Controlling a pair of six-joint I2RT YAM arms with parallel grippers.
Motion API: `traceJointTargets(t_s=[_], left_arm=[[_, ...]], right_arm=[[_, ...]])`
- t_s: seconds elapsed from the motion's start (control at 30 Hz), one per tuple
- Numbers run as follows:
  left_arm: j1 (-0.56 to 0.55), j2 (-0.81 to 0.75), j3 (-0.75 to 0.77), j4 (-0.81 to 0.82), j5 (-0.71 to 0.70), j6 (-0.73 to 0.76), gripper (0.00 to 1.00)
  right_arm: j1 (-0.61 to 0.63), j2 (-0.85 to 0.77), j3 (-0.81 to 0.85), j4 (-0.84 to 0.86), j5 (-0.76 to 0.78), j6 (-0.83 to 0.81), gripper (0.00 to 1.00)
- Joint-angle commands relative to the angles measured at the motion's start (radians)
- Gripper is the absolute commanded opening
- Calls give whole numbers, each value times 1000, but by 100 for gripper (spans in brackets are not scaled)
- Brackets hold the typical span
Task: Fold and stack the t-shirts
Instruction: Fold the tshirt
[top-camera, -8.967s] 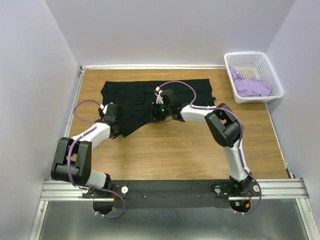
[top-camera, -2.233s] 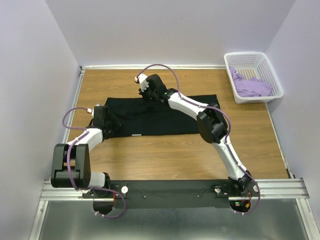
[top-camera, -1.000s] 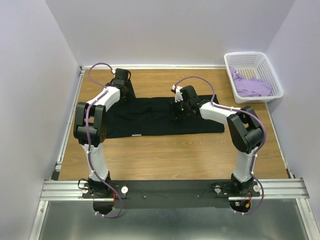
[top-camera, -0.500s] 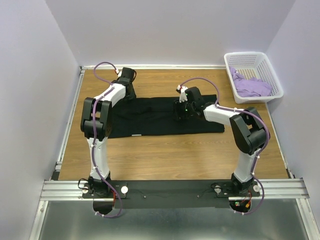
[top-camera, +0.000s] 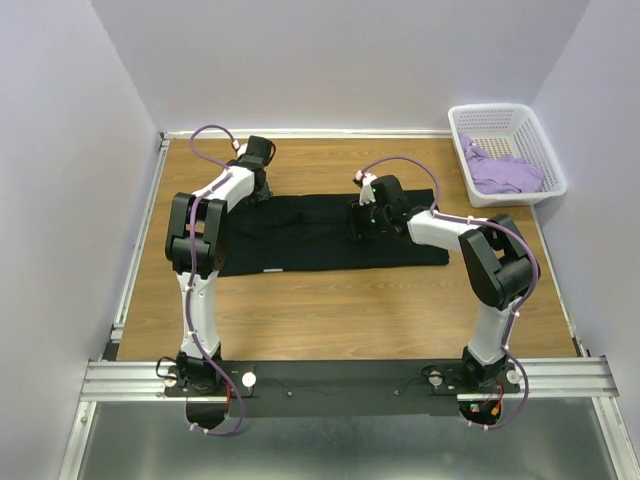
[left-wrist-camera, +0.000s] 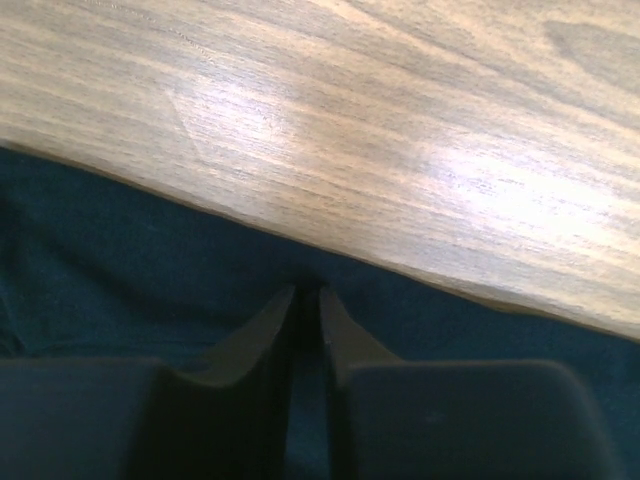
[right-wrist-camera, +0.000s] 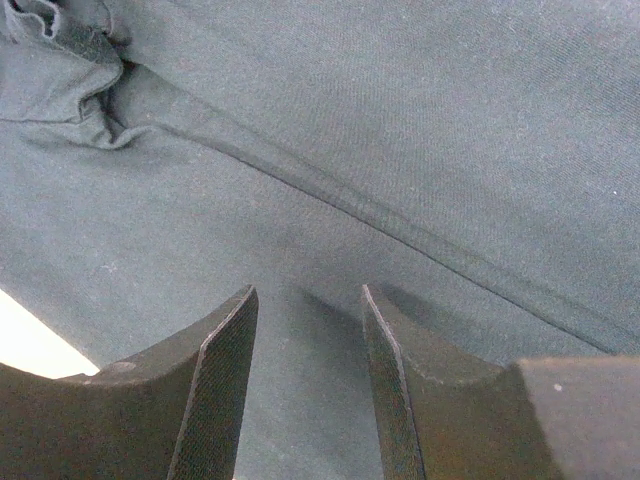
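My L hand (left-wrist-camera: 307, 290) is sitting at the far edge of the black t-shirt (left-wrist-camera: 100, 230). Its fingers (left-wrist-camera: 262, 335) are nearly together w/ only a thin slit btwn them, and I can't tell if any cloth is caught in there. The tips are pointing at the hem line where the cloth is meeting the bare wood of the table (left-wrist-camera: 400, 120).

My R hand (right-wrist-camera: 305, 292) is pointing down at the same shirt near its middle, fingers (right-wrist-camera: 215, 370) standing apart, w/ only flat cloth showing beneath the gap. A seam is running diagonally just past the tips & a bunched bit is showing at upper left.

From above, the black shirt is lying flat as a long strip across the table's middle. My L arm is reaching to its far-left corner & my R arm is coming in from the right. The lavender t-shirt (top-camera: 505, 172) is lying crumpled in the white basket (top-camera: 500, 108) at the far-right corner, well apart from the black one.
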Motion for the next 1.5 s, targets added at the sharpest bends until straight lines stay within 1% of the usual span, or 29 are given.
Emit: traceJointTargets(t_s=[0.0,0.03,0.07,0.3,0.87,1.03,1.2,1.27,1.33,1.4,1.43,1.47], left_arm=[[-10,12,19,-18,-48,-3,15],[-12,9,21,-20,-52,-3,11],[-12,6,21,-21,-57,-3,10],[-24,-28,32,-32,-118,1,8],[-45,-102,55,-3,-204,17,8],[-45,-82,58,-3,-212,15,9],[-45,-62,33,2,-229,-17,10],[-45,-57,33,2,-229,-31,12],[-45,-48,35,0,-230,-34,19],[-45,-44,39,2,-230,-36,30],[-45,-47,41,3,-229,-36,41],[-45,-51,41,5,-227,-36,47]], right_arm=[[-8,5,-22,31,-5,10,54],[-8,8,-22,33,-5,10,54],[-8,11,-25,33,-4,13,54],[-8,22,-31,37,-10,14,54],[-10,28,-30,40,-18,14,54],[-10,32,-28,42,-24,19,54],[-10,29,-27,42,-30,19,54],[-10,28,-27,40,-31,17,54],[-10,25,-27,40,-34,16,54],[-10,17,-27,40,-31,14,54],[-10,13,-25,39,-28,16,54],[-10,8,-23,40,-25,19,54]])
